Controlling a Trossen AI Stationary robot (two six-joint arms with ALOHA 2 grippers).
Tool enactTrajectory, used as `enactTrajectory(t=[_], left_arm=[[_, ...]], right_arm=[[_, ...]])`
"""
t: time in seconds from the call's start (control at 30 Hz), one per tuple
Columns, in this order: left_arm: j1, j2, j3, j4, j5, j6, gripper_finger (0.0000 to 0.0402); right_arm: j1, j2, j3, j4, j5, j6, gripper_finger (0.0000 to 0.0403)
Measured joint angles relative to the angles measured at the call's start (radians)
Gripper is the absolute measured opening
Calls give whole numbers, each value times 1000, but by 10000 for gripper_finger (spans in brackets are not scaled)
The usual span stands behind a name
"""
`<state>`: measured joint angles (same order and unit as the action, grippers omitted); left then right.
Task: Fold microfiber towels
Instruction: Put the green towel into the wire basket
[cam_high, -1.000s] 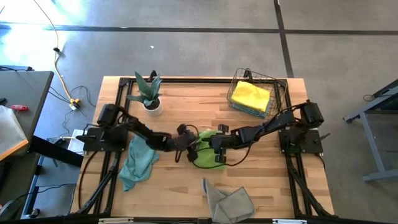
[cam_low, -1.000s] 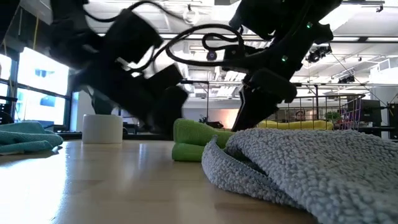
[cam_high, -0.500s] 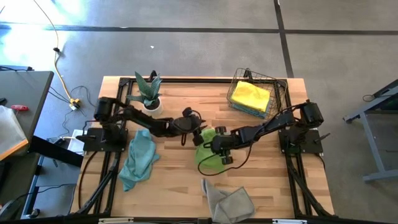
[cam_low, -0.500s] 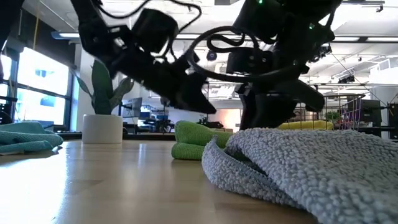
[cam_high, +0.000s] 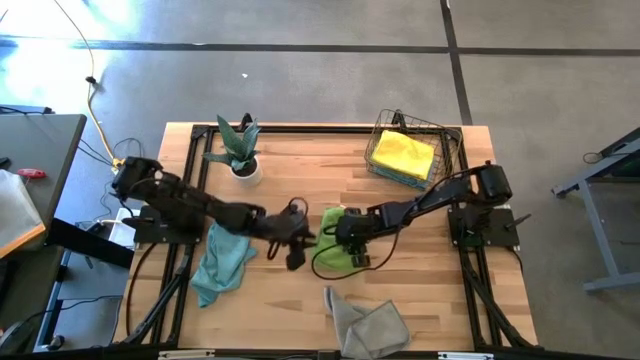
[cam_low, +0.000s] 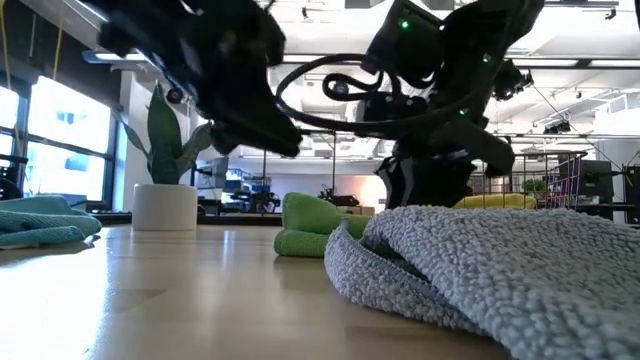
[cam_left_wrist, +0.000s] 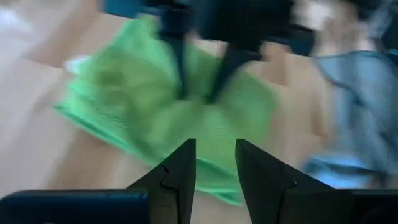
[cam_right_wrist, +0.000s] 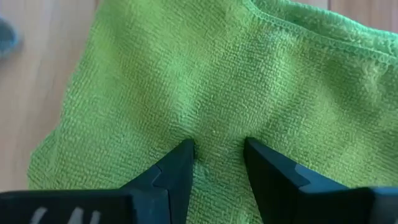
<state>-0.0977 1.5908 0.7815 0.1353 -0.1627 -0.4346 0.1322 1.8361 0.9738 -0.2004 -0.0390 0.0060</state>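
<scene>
The green towel (cam_high: 333, 250) lies bunched and partly folded under the right gripper (cam_right_wrist: 217, 158), whose open fingers press down on it. The left gripper (cam_left_wrist: 214, 163) hangs just beside it, fingers apart, holding nothing. Bare bench (cam_high: 300, 180) lies beyond both. The left arm has lifted.

Lime towel (cam_high: 331, 252) mid-table, teal (cam_high: 222, 258), grey (cam_high: 366, 322), yellow (cam_high: 404, 154) apparently basketed

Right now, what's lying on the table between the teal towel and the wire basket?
In the high view, the lime green towel lies between the teal towel and the wire basket, with the left pincer and right pincer at it.
</scene>
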Motion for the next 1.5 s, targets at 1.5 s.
enactTrajectory(t=[1.5], left_arm=[[-177, 304, -59, 82, -447, -147, 103]], right_arm=[[-257, -89, 1, -189, 165, 234, 137]])
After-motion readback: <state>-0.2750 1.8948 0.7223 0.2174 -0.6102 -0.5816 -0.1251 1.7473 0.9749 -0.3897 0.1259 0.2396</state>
